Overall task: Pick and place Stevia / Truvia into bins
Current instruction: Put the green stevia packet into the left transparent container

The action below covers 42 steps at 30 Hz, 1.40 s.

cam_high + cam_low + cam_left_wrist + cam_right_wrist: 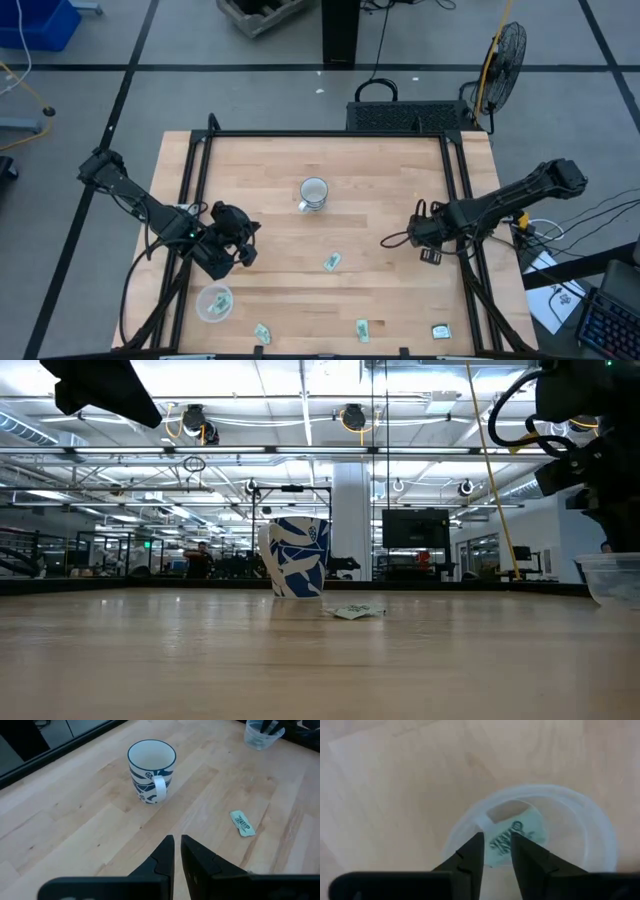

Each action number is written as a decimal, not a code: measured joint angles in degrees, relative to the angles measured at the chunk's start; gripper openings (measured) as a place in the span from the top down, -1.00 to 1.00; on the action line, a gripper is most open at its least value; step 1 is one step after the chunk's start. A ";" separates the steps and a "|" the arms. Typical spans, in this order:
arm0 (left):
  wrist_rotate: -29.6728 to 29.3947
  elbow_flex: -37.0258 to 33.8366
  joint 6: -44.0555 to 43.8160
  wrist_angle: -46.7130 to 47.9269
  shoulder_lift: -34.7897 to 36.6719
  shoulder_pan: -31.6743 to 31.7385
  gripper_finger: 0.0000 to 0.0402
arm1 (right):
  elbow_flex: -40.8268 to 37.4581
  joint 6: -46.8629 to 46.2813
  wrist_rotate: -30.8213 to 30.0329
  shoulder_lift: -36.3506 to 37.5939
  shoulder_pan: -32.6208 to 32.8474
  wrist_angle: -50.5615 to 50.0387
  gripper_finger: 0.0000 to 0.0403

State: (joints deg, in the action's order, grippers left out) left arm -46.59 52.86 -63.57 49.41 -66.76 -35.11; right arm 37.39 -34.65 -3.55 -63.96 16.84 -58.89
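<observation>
Pale green and white sachets lie flat on the table: one (pixel 332 262) in the middle, also in the left wrist view (pixel 242 823), and three near the front edge (pixel 262 332), (pixel 362 329), (pixel 441 330). One clear bin (pixel 214 302) stands at the front left. The other bin (pixel 540 805) stands at the right, with a sachet (pixel 512 837) lying flat in its bottom. My right gripper (pixel 497 851) hangs over this bin, pointing down, fingers slightly apart and holding nothing. My left gripper (pixel 177 850) is shut and empty above the table's left side.
A white and blue mug (pixel 313 193) stands upright at the table's middle, toward the far side. A black frame (pixel 330 135) runs along the table's far and side edges. The middle sachet lies between the mug and the front sachets.
</observation>
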 joint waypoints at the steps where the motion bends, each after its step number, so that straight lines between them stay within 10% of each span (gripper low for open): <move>1: 0.00 0.00 -0.21 -0.02 0.00 0.06 0.81 | 0.00 -0.14 -0.74 0.00 0.00 0.21 0.53; 20: 13.68 0.00 11.04 -17.20 -2.92 8.20 0.81 | 9.07 -1.05 -1.75 1.91 0.07 -3.96 0.63; 35: 29.64 -0.02 12.83 -46.12 -29.81 15.24 0.81 | -3.06 24.72 -11.37 4.20 0.11 61.25 0.64; 42: 38.27 -0.02 7.93 -56.59 -38.30 17.00 0.81 | -11.21 29.71 -11.37 4.17 -0.34 74.03 0.64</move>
State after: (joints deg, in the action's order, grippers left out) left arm -8.32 52.84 -55.64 -7.19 -105.06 -18.12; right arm 26.18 -4.95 -14.92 -59.79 16.50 15.14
